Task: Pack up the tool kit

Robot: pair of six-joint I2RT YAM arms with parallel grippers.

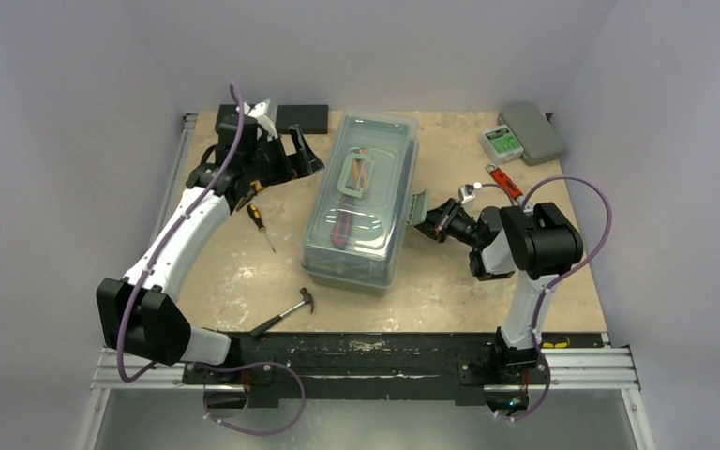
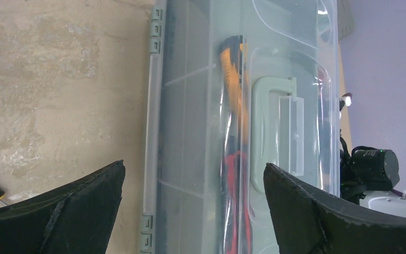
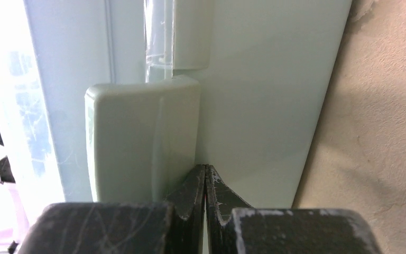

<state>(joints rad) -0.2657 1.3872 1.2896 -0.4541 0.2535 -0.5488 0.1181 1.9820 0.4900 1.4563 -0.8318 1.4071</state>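
Beige mottled counter (image 1: 450, 281) carries the sage-green toolbox (image 1: 361, 202) at its centre, translucent lid down, handle on top. L of the toolbox, apart from it, lies a yellow-and-black screwdriver (image 1: 261, 223); off the box's near-L corner lies a hammer (image 1: 283, 313), head toward the box and handle angled to the near edge. Behind the toolbox to the L, at the far edge, sits a black flat box (image 1: 302, 117); well to its R at the far corner are a grey case (image 1: 532, 131) w/ a small green-labelled box (image 1: 501, 142) just beside it, and a red-handled wrench (image 1: 504, 180) a bit nearer.
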